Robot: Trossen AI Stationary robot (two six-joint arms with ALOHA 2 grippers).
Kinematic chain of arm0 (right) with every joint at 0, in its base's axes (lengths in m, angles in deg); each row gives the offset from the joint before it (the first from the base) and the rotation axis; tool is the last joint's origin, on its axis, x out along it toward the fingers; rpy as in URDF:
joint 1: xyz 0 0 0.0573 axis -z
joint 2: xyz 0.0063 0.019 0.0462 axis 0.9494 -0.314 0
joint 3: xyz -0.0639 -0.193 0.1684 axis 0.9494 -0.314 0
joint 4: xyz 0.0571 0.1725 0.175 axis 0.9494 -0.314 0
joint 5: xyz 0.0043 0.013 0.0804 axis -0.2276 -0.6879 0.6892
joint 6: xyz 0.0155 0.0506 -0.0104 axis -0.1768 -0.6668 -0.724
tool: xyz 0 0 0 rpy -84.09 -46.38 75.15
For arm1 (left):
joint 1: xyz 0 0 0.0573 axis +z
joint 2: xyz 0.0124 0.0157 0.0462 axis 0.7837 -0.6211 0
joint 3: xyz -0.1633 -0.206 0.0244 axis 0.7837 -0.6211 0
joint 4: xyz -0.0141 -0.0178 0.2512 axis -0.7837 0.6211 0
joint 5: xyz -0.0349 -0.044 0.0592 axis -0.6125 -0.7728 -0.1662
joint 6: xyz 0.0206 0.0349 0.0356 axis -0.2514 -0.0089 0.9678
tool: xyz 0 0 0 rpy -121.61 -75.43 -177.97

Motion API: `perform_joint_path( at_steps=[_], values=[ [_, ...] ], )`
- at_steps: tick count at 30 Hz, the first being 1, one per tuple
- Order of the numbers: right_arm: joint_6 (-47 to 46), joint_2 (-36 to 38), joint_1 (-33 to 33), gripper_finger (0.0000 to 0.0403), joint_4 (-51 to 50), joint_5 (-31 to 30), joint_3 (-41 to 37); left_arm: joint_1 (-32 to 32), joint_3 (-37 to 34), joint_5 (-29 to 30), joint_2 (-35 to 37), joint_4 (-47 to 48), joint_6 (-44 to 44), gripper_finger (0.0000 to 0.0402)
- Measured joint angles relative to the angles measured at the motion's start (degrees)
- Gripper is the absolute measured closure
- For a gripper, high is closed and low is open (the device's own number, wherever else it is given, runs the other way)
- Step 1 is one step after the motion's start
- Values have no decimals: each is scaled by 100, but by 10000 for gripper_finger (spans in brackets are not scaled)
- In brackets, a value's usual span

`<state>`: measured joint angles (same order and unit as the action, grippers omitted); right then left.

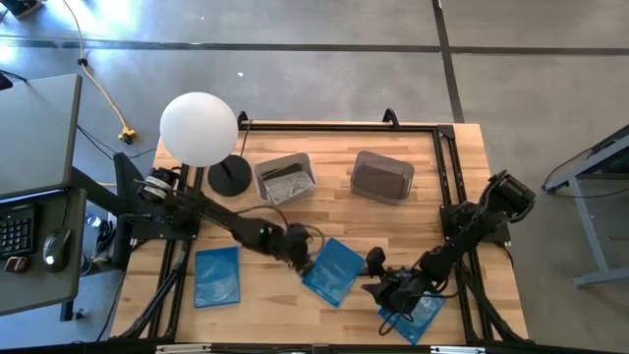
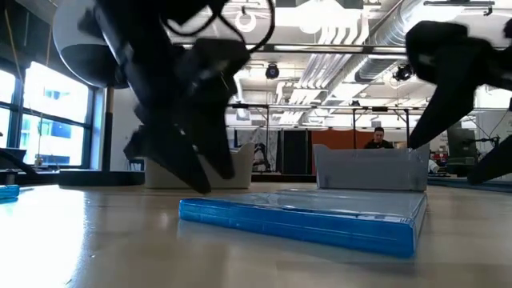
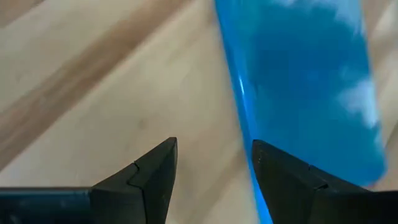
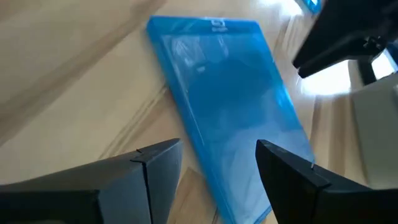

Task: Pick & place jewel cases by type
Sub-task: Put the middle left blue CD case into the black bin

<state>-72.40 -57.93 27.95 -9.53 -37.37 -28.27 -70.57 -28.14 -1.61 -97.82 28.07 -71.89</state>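
Both grippers, left and right, gape apart; the right arm half-hides one blue jewel case.

At the table's twelve o'clock edge we see two plastic tubs: a clear one holding pale flat contents, and a grey one toward one o'clock. At eleven o'clock stands a lamp with a white globe on a round black base. Off the table at nine o'clock, a desk carries a keyboard and mouse. A person sits in the room behind.
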Motion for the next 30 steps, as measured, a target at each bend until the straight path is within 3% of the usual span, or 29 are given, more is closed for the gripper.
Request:
perform_joint_path(
  at_steps=[6,17,26,30],
  values=[
    [78,-228,204,202,44,372,2,234,-620,-122,0,-1808,-269,197],
    [410,-425,391,202,160,267,22,206,-625,-326,-189,-1710,-944,197],
    [1064,-428,450,201,160,450,30,213,-619,-625,-636,-2919,-1334,197],
    [1186,-441,600,202,-164,851,222,211,-549,-678,-656,-2946,-1316,197]
  ],
)
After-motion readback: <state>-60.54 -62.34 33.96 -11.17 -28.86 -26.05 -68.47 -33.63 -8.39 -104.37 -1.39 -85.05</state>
